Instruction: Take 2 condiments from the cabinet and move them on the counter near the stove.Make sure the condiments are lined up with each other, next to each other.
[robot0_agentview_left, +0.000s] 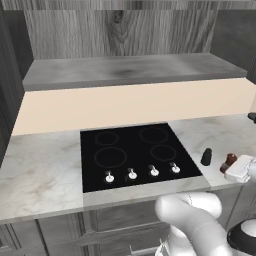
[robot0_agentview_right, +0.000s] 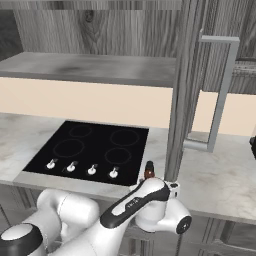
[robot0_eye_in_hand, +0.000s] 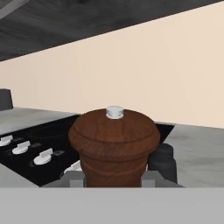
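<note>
Reddish-brown turned wood identifies the pepper-mill shaker (robot0_eye_in_hand: 114, 146), which I see close up in the hand view: a broad domed cap with ringed grooves below it and a small silver-white knob on top. I can read no brand, label or writing on it or on anything else. The shorter black shaker (robot0_agentview_left: 206, 156) stands upright on the pale marbled worktop (robot0_agentview_left: 40, 170), just right of the black glass stove (robot0_agentview_left: 135, 152) near its front knobs, and the wooden shaker sits just beside it on the right. The fingers (robot0_eye_in_hand: 114, 180) are closed around the wooden shaker's body from both sides, their tips largely hidden behind it. The grey cabinet shelf (robot0_agentview_left: 130, 70) runs above the beige backsplash.
</note>
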